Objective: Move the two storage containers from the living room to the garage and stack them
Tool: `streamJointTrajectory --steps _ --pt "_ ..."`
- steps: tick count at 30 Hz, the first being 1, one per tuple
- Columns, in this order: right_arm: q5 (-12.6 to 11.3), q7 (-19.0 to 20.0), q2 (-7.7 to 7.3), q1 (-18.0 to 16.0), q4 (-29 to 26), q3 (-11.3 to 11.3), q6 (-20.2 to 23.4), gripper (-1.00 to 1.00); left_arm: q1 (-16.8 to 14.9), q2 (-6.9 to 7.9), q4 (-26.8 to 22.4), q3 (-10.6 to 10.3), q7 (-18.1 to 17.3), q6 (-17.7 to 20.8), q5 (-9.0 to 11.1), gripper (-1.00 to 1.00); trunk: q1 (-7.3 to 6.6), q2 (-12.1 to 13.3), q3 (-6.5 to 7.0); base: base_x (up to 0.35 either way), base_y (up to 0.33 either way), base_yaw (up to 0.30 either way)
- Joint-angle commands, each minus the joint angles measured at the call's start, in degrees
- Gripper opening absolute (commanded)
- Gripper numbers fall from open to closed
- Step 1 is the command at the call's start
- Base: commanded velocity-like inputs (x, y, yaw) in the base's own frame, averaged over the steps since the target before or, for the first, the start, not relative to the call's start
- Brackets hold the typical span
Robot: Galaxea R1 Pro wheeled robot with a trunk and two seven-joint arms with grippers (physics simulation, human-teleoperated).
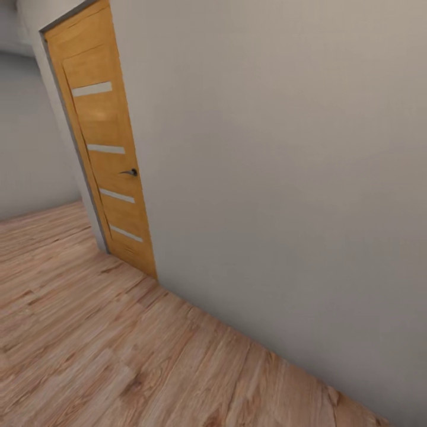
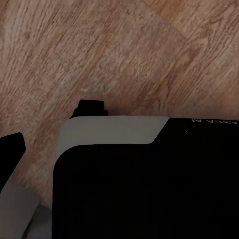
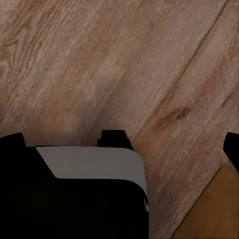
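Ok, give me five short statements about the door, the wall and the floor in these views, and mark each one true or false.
1. The honey-coloured wooden door carries four pale horizontal strips. True.
2. The door has a round brass knob. False: it has a dark lever handle.
3. The floor is dark grey concrete. False: it is light wood plank flooring, seen under both wrist cameras too.
4. A plain grey-white wall runs to the right of the door. True.
5. An orange-red bin stands against the wall. False: the floor along the wall is bare planks in the head view.
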Motion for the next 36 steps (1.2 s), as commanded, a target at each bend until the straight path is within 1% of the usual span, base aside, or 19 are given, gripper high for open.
streamJointTrajectory --steps 1,13,19,22,27,34,35,36 --pt "-0.58 -0.02 0.05 -0.05 0.18 0.49 -0.34 1.0 -0.05 -0.02 0.05 -0.01 0.11 -0.13 0.43 1.0 0.03 -0.03 -0.06 0.321 0.0 0.269" --pt "-0.58 -0.02 0.12 -0.06 0.18 0.54 -0.38 1.0 -0.05 -0.02 0.05 -0.01 0.11 -0.13 0.47 1.0 0.03 -0.03 -0.06 0.321 0.0 0.27" --pt "-0.19 -0.02 0.4 -0.06 0.18 0.54 -0.35 1.0 -0.03 -0.13 0.05 -0.01 0.11 -0.13 0.54 1.0 0.03 -0.03 -0.06 0.32 0.0 0.273" --pt "-0.09 0.01 0.52 -0.04 0.18 0.54 -0.29 1.0 -0.04 -0.31 0.07 0.04 0.11 -0.13 1.23 1.0 0.03 -0.03 -0.06 0.32 0.0 0.274" --pt "0.01 0.09 0.57 -0.03 0.18 0.54 -0.23 1.0 -0.05 -0.3 0.08 0.07 0.11 -0.28 3.51 1.0 0.03 -0.03 -0.06 0.32 0.0 0.276" --pt "0.3 0.29 0.65 0.32 0.2 0.65 0.01 1.0 0.13 -0.17 0.08 0.07 0.11 -0.3 3.86 1.0 0.03 -0.03 -0.06 0.304 0.0 0.279" --pt "0.49 0.3 0.65 0.61 0.19 0.71 0.01 1.0 0.16 -0.14 0.07 0.07 0.11 -0.3 3.87 1.0 0.03 -0.03 -0.06 0.297 0.0 0.279" --pt "1.31 0.3 0.67 0.9 0.18 0.76 -0.02 1.0 0.19 -0.13 0.06 0.06 0.11 -0.3 3.87 1.0 0.03 -0.03 -0.06 0.297 0.0 0.279"
